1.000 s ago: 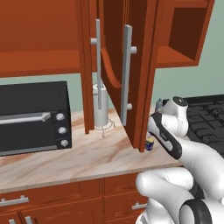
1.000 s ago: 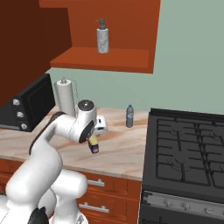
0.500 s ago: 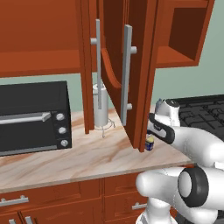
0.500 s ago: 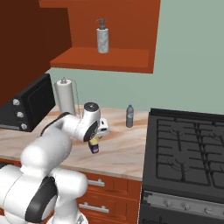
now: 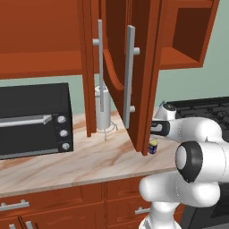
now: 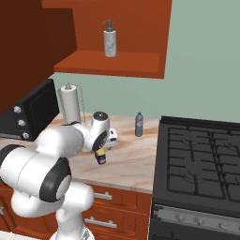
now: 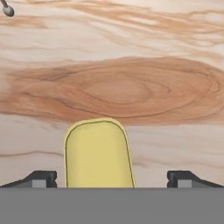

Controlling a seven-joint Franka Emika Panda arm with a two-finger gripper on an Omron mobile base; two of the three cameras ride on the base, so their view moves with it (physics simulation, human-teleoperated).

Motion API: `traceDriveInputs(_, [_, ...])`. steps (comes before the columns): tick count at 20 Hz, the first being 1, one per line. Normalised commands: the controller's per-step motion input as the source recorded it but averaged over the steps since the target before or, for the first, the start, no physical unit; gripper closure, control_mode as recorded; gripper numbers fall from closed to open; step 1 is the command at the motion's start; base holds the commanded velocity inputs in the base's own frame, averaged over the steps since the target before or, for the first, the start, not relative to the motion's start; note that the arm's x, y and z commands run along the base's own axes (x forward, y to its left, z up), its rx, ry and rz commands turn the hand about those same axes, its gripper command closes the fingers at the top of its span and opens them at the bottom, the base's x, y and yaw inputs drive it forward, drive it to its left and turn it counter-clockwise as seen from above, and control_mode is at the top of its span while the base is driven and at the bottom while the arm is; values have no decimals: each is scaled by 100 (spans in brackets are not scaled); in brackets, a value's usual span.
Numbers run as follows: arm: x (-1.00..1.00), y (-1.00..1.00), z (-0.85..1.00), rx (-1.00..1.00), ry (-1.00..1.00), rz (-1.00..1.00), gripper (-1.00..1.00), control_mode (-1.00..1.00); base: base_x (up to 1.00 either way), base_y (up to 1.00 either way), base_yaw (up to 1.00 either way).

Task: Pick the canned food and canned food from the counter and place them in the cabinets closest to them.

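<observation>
Tool (image 7: 112, 177) wide open, holding nothing, tips on either side of the can (image 7: 98, 153) with gaps between. Can (image 5: 153, 146) upright on the table (image 5: 80, 163), just beside the open cabinet door (image 5: 134, 67), near the table's front edge. Bottle (image 6: 138, 124) farther back by the wall.

Pale green wall (image 6: 206, 61), black stove (image 6: 201, 159), black toaster oven (image 5: 31, 120) and drawer fronts (image 5: 53, 201).

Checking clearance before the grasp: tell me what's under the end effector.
The blue can stands upright on the counter, between the open end effector fingertips. Its base is hidden.
</observation>
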Motion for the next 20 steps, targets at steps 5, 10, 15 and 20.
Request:
traceDriveInputs(5, [10,0,-30,-5,0,1,-100,-100,0,0,0])
traceDriveInputs(10, [0,0,-10,-3,0,0,100,-100,0,0,0])
traceDriveInputs(15, [0,0,0,0,0,0,100,-100,0,0,0])
traceDriveInputs(20, [0,0,50,2,-5,-1,100,-100,0,0,0])
